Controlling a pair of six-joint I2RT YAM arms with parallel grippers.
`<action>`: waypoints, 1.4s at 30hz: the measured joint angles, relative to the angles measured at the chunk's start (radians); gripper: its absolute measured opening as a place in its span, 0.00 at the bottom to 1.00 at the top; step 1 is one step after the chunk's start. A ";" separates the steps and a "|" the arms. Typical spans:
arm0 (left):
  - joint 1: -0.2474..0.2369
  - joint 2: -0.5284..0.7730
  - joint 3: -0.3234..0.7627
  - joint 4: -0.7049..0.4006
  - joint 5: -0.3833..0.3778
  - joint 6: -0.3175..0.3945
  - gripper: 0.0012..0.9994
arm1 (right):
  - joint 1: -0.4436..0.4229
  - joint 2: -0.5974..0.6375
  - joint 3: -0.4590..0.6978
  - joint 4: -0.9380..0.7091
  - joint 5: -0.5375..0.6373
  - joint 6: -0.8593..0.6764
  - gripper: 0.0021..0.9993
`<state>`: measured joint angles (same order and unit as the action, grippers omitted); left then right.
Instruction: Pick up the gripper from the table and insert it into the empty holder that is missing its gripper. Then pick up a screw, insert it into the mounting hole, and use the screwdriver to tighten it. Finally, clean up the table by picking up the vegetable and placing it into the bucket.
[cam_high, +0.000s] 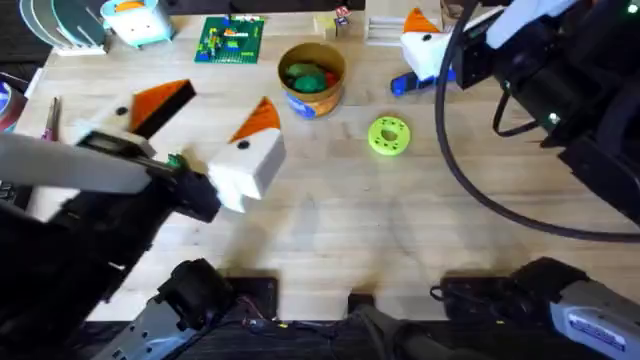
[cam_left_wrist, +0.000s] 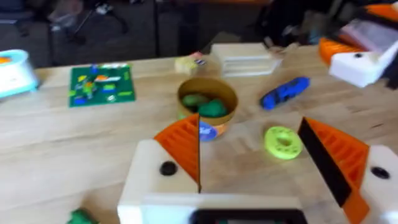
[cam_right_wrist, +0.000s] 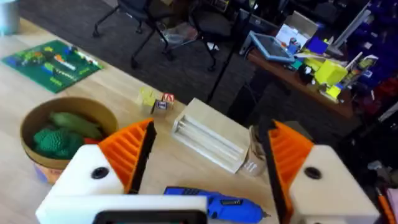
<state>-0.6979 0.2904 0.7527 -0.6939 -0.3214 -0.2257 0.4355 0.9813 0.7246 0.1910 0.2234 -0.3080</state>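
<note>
Green vegetables (cam_high: 305, 75) lie inside the tan bucket (cam_high: 312, 90), which stands at the back middle of the table (cam_high: 400, 230). The blue screwdriver (cam_high: 408, 83) lies to its right, under my right gripper (cam_high: 425, 45). The right wrist view shows that gripper (cam_right_wrist: 211, 132) open, with the screwdriver (cam_right_wrist: 214, 202) lying loose between the fingers and the bucket (cam_right_wrist: 37, 118) off to one side. My left gripper (cam_high: 212, 110) hovers open, left of the bucket. From the left wrist, the bucket (cam_left_wrist: 208, 118) and screwdriver (cam_left_wrist: 285, 92) lie beyond the gripper (cam_left_wrist: 249, 140). Every finger I see carries an orange pad.
A green disc with holes (cam_high: 388, 136) lies right of the bucket. A green brick plate (cam_high: 230, 40), small blocks (cam_high: 332, 22) and a wooden block (cam_right_wrist: 208, 140) line the back edge. A small green object (cam_left_wrist: 81, 216) sits near the left arm.
</note>
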 joint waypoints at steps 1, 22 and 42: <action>0.000 0.042 0.053 -0.058 -0.031 -0.004 0.99 | 0.000 0.000 0.000 0.017 0.000 0.003 0.99; 0.165 0.684 0.450 -0.598 -0.197 -0.252 0.99 | 0.000 0.000 0.000 0.044 0.000 0.017 0.99; 0.881 0.981 0.355 -0.458 0.134 -0.405 0.99 | 0.000 0.000 0.000 0.044 0.000 0.017 0.99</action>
<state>0.1833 1.2719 1.1076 -1.1523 -0.1871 -0.6305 0.4355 0.9810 0.7246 0.2352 0.2234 -0.2905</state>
